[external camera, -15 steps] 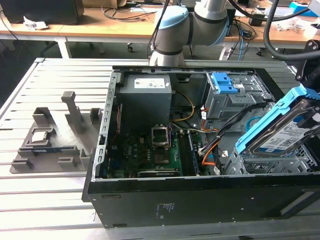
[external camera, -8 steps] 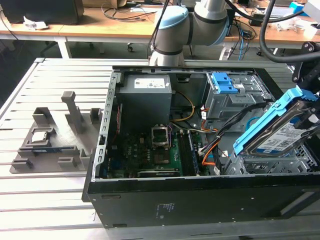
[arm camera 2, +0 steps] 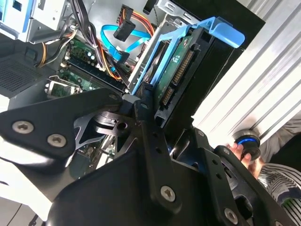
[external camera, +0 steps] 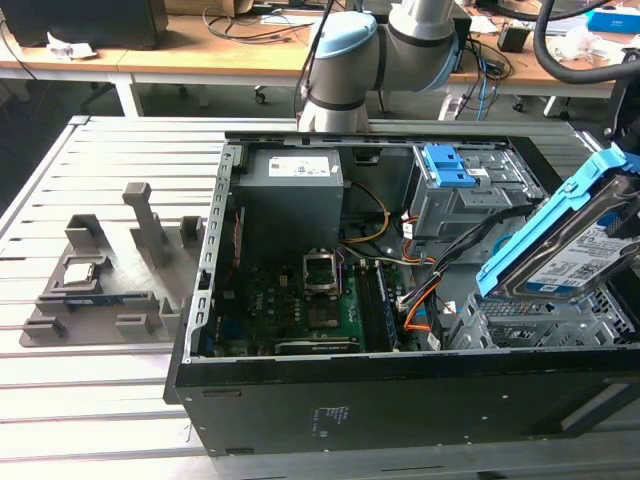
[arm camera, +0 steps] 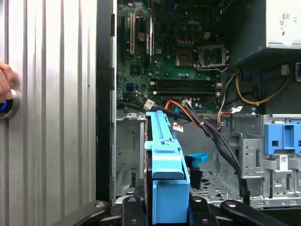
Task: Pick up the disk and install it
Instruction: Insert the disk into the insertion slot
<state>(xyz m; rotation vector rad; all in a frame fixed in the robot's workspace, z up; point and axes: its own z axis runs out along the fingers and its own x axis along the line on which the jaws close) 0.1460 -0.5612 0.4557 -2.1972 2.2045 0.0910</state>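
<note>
The gripper [arm camera: 164, 208] is closed on the disk [external camera: 560, 250], with its black fingers [arm camera 2: 149, 141] pressed against opposite sides of the drive. The drive shows edge-on between them in the first wrist view. The disk [arm camera: 164, 160] sits in its blue carrier and is off every surface. In the exterior view it is steeply tilted, label side showing, at that view's right. There it hangs above the metal drive cage [external camera: 540, 325] in the near corner of the open computer case [external camera: 400, 405].

In the second wrist view the disk [arm camera 2: 188, 70] points its connector edge towards the case interior, near the orange and blue cables [arm camera 2: 117, 40]. The motherboard [external camera: 320, 300] and the grey power-supply box [external camera: 295, 195] lie deeper in the case, well apart from the disk. The case rests on a slatted metal table [external camera: 100, 400]. A person's hand [arm camera: 4, 82] rests on a blue knob [arm camera 2: 247, 141] on the table beside the case.
</note>
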